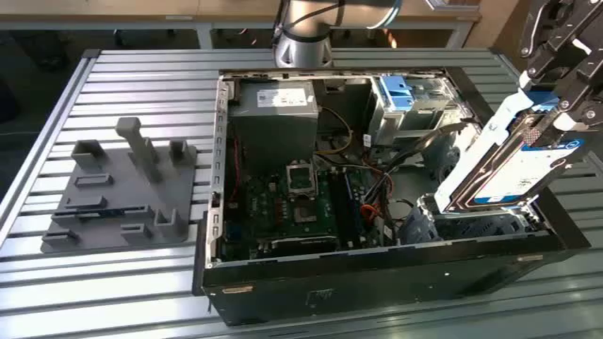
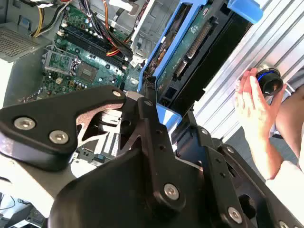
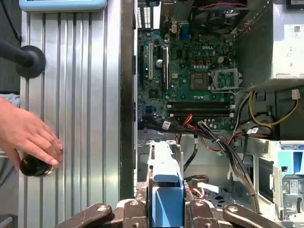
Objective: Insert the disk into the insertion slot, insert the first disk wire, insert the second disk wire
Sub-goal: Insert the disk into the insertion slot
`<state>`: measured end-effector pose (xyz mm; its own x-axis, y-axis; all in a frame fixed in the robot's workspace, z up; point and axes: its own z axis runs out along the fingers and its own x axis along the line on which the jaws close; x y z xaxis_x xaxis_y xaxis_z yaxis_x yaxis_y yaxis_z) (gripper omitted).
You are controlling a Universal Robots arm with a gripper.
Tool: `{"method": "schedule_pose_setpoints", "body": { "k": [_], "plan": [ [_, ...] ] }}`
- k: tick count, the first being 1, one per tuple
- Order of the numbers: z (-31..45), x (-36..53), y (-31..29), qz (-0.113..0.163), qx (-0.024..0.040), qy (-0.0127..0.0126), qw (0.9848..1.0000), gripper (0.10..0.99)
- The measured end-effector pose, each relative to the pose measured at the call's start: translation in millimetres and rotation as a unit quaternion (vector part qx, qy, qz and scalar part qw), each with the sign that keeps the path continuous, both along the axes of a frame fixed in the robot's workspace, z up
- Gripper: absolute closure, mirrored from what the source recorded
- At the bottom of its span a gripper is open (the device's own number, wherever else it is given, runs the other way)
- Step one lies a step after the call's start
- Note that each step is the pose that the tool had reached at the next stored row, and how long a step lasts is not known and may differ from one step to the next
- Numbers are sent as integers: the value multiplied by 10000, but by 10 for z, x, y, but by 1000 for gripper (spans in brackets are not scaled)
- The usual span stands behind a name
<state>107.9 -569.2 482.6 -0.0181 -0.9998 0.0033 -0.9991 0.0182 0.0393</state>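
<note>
one disk [image 1: 499,169] is clenched by the gripper [image 1: 563,116] and held about upright, seemingly so its lower end enters the slot [image 1: 482,224].

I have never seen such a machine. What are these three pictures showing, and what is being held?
One robot arm works over an open computer case on a slatted metal table. The exterior view looks from off the arm; both wrist views ride on it. Its gripper is shut on the disk, about upright, lower end at the insertion slot. A grey fixture stands beside the case. A person's hand rests on a black knob.
</note>
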Motion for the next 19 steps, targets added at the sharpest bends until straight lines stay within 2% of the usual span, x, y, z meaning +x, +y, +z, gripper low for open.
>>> {"method": "schedule_pose_setpoints", "body": {
  "k": [14,19],
  "plan": [
    [0,0,0,0,2,0,10000,722],
    [0,-1,-7,5,101,0,9999,722]
  ]
}}
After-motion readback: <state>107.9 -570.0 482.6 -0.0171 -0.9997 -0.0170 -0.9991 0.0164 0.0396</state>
